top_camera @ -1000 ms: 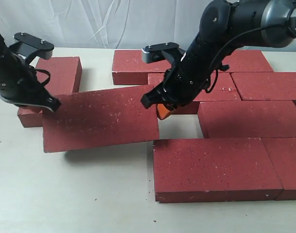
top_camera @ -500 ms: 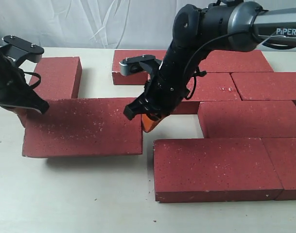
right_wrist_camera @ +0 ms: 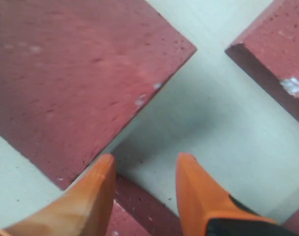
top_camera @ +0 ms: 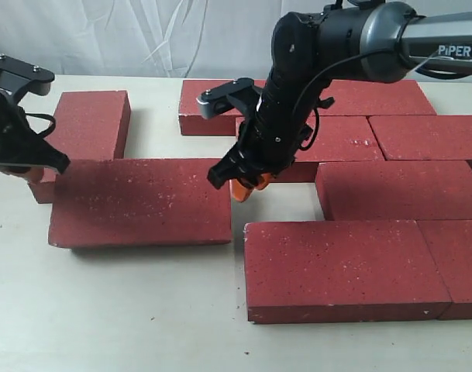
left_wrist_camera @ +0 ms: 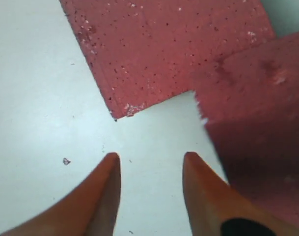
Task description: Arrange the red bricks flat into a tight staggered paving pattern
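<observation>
Several red bricks lie flat on the table. One loose brick (top_camera: pixel 139 200) is dropping to the table on the left, a narrow gap from the front brick (top_camera: pixel 344 267). My left gripper (top_camera: pixel 25 169) hovers open at its left end, beside the far-left brick (top_camera: pixel 92 120). In the left wrist view the gripper (left_wrist_camera: pixel 150 157) has only bare table between its fingers, a brick corner (left_wrist_camera: pixel 164 44) ahead. My right gripper (top_camera: pixel 247 186) is open over the gap at the loose brick's right end. Its wrist view shows the gripper (right_wrist_camera: pixel 147 157) empty, beside the loose brick (right_wrist_camera: pixel 75 73).
More bricks form staggered rows at the right: a back row (top_camera: pixel 375 97), a middle row (top_camera: pixel 429 136), one brick (top_camera: pixel 398 190) below it and a front right brick (top_camera: pixel 460 263). A white cloth (top_camera: pixel 142 35) hangs behind the table.
The loose brick, tilted a second ago, was carried left and is now dropping, just released. The right gripper has let go of its right end; the left gripper has drawn back left.
</observation>
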Robot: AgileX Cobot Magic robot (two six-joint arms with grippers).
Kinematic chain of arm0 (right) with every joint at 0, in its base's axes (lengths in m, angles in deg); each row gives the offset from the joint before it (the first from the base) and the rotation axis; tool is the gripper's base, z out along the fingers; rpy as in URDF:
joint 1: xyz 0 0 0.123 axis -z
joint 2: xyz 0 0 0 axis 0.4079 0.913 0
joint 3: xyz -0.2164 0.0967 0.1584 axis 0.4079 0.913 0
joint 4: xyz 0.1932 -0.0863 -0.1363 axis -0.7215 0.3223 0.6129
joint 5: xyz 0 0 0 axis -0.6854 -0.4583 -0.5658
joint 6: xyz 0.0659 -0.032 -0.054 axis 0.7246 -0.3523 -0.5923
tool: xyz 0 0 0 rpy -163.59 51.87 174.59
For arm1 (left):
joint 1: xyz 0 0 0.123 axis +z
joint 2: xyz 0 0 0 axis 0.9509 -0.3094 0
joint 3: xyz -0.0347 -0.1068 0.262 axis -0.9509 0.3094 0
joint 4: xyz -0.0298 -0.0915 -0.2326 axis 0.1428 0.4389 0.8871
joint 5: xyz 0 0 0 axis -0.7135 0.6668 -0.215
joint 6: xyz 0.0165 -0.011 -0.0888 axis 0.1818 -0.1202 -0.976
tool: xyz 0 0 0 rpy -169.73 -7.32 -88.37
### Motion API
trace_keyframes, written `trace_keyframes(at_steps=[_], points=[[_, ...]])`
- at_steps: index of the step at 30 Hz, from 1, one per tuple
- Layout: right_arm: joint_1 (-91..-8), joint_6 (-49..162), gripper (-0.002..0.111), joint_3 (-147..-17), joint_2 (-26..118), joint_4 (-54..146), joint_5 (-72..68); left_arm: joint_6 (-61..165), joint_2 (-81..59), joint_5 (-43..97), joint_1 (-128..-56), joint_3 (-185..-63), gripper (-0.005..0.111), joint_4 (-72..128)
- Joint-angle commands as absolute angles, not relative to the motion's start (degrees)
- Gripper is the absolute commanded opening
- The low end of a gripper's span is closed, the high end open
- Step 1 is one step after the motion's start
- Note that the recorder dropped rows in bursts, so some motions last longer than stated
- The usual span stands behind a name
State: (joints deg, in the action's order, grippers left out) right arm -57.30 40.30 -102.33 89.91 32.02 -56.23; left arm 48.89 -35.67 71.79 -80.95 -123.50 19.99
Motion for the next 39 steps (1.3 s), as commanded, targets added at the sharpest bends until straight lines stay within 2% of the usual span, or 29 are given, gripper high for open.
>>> trace_keyframes(at_steps=[1,2,3,4,5,10,13,16,24,33,39], points=[[-57.4,44.8,0.032,-102.8,89.6,39.6,-56.3,45.1,-33.6,69.4,-76.9,-121.3,0.026,17.2],[-57.3,45.9,0.026,-102.8,89.6,40.7,-54.9,45.1,-33.2,68.7,-76.1,-120.5,0.02,18.5],[-57.2,46.8,0.008,-102.8,89.6,41.5,-53.6,46.4,-32.5,68.5,-75.6,-119.2,0.01,20.2],[-57.2,46.8,-0.001,-102.8,89.3,41.6,-53.2,47.3,-32.0,68.1,-75.6,-118.4,0.004,21.1],[-57.2,46.6,0.0,-102.8,88.4,41.3,-52.9,49.4,-30.5,66.6,-75.6,-117.0,0.0,23.7],[-59.6,36.9,0.0,-102.8,83.6,32.5,-51.5,51.8,-25.7,56.8,-75.6,-113.7,0.0,27.8],[-60.2,36.0,0.0,-103.4,82.9,26.7,-47.7,53.3,-26.5,57.4,-75.6,-113.7,0.0,32.7],[-60.4,33.6,-0.001,-111.5,88.4,22.4,-53.9,58.8,-31.8,60.5,-75.5,-113.7,0.0,37.3],[-60.7,35.2,-0.001,-123.9,98.0,24.3,-52.3,59.1,-40.9,52.6,-75.5,-114.5,0.0,42.5],[-60.8,35.1,-0.001,-124.1,100.2,26.3,-54.3,58.8,-46.7,43.5,-75.5,-119.4,0.0,42.6],[-60.8,34.7,-0.001,-124.1,100.1,26.4,-57.6,58.8,-45.0,48.0,-75.5,-120.6,0.0,41.5]])
